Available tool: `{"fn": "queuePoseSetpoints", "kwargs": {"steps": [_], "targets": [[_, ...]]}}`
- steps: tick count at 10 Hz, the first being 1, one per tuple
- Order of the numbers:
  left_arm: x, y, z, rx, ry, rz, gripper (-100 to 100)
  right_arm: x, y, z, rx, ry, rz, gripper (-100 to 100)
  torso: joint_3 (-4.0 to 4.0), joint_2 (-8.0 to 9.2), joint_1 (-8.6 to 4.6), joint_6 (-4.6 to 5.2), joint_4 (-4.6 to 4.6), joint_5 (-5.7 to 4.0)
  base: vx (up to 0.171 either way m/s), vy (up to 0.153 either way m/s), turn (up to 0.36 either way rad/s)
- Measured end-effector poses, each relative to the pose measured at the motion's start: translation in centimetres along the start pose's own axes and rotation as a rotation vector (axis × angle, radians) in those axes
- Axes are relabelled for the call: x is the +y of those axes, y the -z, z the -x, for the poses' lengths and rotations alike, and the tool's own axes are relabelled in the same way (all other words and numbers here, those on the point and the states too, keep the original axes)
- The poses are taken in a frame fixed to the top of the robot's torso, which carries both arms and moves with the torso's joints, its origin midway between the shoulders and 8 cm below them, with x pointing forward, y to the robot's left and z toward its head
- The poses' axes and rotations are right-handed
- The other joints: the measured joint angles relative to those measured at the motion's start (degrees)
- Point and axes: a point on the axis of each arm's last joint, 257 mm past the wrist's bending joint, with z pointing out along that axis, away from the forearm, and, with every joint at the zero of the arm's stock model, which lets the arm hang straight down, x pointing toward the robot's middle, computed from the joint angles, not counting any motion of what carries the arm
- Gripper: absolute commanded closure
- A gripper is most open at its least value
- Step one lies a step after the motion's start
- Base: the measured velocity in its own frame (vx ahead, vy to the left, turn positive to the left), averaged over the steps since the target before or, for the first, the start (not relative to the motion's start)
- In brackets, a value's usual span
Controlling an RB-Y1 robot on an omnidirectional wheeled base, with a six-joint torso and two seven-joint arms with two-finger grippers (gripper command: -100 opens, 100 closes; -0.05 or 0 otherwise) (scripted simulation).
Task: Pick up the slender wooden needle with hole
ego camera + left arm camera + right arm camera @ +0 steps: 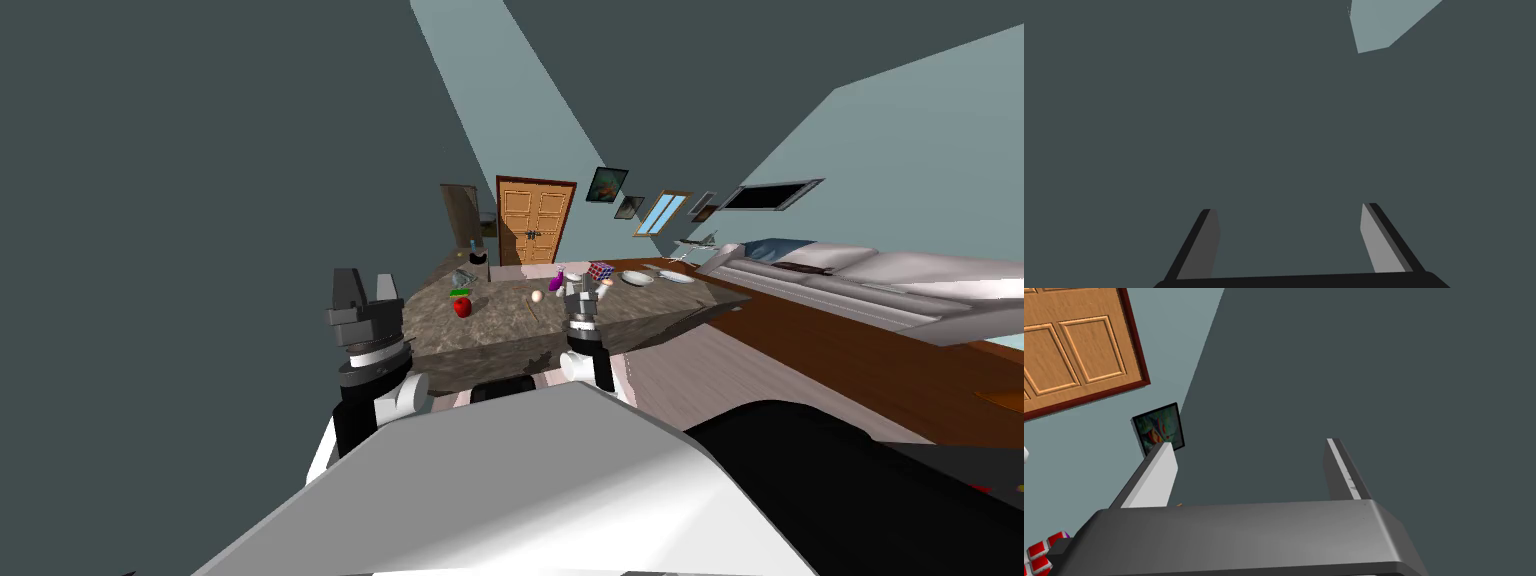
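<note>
Needle [531, 309] not reached: your left gripper [366, 279] and right gripper [585, 297] point up, blades wide apart, empty, likely parked for approach. It lies flat on the table [500, 338], beside the egg [537, 296], Rubik's cube [600, 270] beyond.

Egg [537, 296] just beside needle [531, 308], apple [462, 306] well apart

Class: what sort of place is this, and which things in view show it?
Most likely a living room in a house: a long pale sofa, a panelled wooden door and framed pictures on the wall.
</note>
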Motion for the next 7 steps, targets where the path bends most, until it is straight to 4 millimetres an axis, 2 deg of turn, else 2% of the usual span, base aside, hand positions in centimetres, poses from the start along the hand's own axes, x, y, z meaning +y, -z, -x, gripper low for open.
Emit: {"fn": "queuePoseSetpoints", "kwargs": {"steps": [5,7], "targets": [[0.0,0.0,0.0,0.000,0.000,0.000,0,-3.0,1.0,0.3,0.094,0.038,-0.105,-100,0.08,0.14,-0.16,0.00,0.03,-0.04,-0.034,-0.031,0.119],[0.0,0.0,0.0,0.000,0.000,0.000,0,-4.9,1.9,0.9,0.123,0.054,-0.171,-100,0.10,0.18,-0.21,-0.02,0.04,-0.04,-0.048,-0.045,0.156]]}}
